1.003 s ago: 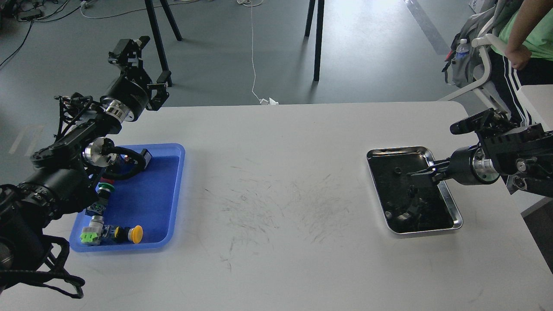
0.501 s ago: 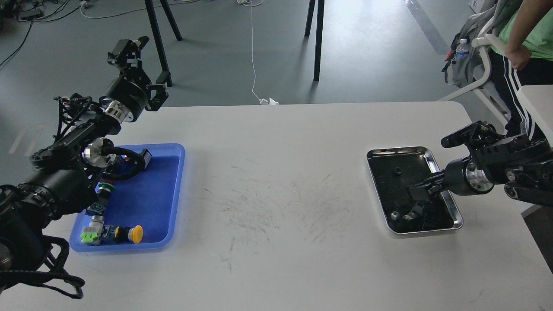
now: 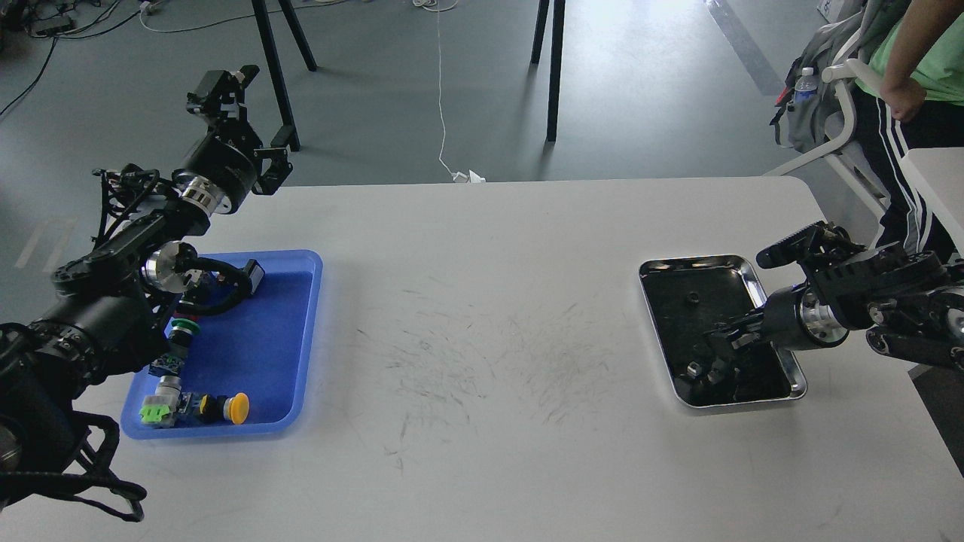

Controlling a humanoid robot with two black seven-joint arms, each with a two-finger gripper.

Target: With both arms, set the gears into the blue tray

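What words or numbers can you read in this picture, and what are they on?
None can be read.
The push-button switches in the blue tray: any markings are too small to make out.
The bottle by the chair: its label is too blurred to read.
The metal tray and the two arms show no lettering that can be made out.

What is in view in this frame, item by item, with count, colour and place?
Table: one, white, scuffed, fills the centre.
Blue tray: one, near the table's left edge.
Push-button switches: several, with yellow, green and red caps, in the blue tray.
Metal tray: one, shiny with black lining, on the table's right.
Gears: a few, black, in the metal tray; exact count unclear.
Person: one, green shirt, top right.
Left gripper: raised above the far left corner, jaws open.
Right gripper: low in the metal tray, jaws unclear.
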